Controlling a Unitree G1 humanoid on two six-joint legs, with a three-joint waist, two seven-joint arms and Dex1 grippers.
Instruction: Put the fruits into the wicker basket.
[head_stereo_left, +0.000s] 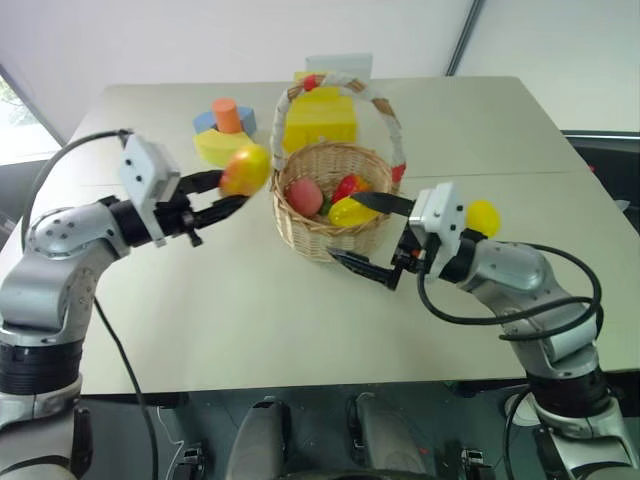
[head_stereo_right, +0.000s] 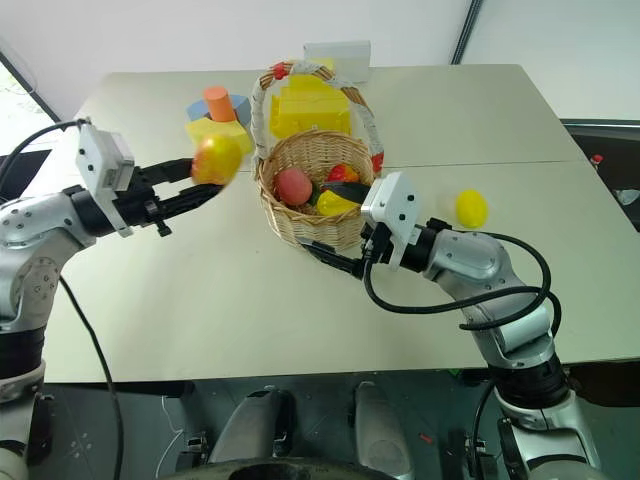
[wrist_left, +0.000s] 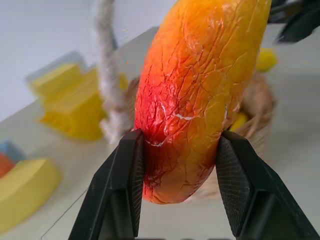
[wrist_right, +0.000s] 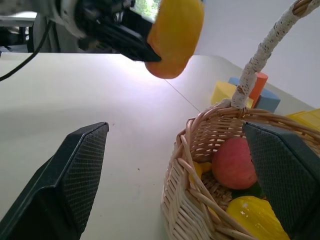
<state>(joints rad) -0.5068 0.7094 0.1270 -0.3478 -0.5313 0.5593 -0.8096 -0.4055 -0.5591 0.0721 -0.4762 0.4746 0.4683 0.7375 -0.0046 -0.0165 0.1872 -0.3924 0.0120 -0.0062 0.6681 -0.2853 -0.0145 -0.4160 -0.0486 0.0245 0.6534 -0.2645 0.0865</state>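
Clearly the mango (wrist_left: 192, 95) is a light, hollow toy with a glossy, crinkled skin, likely slippery, so a pinch across its narrow waist suits it. The left claw (head_stereo_left: 225, 195) is closed on it there, held above the table (head_stereo_left: 250, 310) at about nine o'clock from the wicker basket (head_stereo_left: 325, 215). Its long axis runs across the fingers; which end leads is hard to tell. The right claw (head_stereo_left: 370, 235) stands spread wide around the basket's near rim, holding nothing. A lemon (head_stereo_left: 483, 216) lies at three o'clock of the basket.
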